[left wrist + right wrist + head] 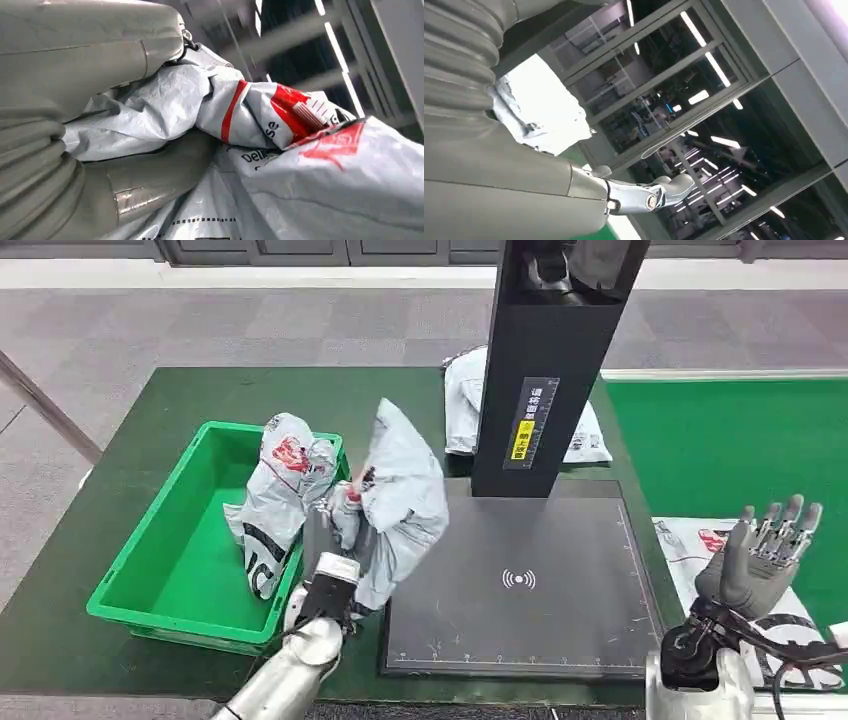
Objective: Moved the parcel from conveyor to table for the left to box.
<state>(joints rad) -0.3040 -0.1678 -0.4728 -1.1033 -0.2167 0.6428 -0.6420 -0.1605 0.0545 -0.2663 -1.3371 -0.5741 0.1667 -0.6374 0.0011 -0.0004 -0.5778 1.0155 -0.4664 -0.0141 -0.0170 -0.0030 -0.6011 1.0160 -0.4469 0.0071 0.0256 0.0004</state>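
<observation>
The black scanner pad (520,580) is taken as the landmark; it lies flat on the dark green table (120,440), with a black post (545,360) rising from its far edge.

A grey parcel (405,495) (a crumpled plastic mailer with red print) is held up in the air just off the pad's left edge, over the gap between the pad and the green bin (175,570). It is gripped by the left hand (335,530), whose fingers are closed around a bunched fold near the bag's lower middle. In the left wrist view the thick grey thumb (150,175) is pressed against the crinkled plastic, and the red and white print of the parcel (300,112) is seen close up.

The bin is set left of the pad, on the table. A second grey bag (280,490) is propped inside it against the wall nearest the pad, its top sticking up above the rim.

Behind the post, on the far side of the pad, a third bag (465,400) is lying on the table.

To the right of the pad, the right hand (760,555) is raised with fingers spread apart and nothing held. Beneath it, a flat bag (700,540) is seen on the bright green conveyor (730,440).
</observation>
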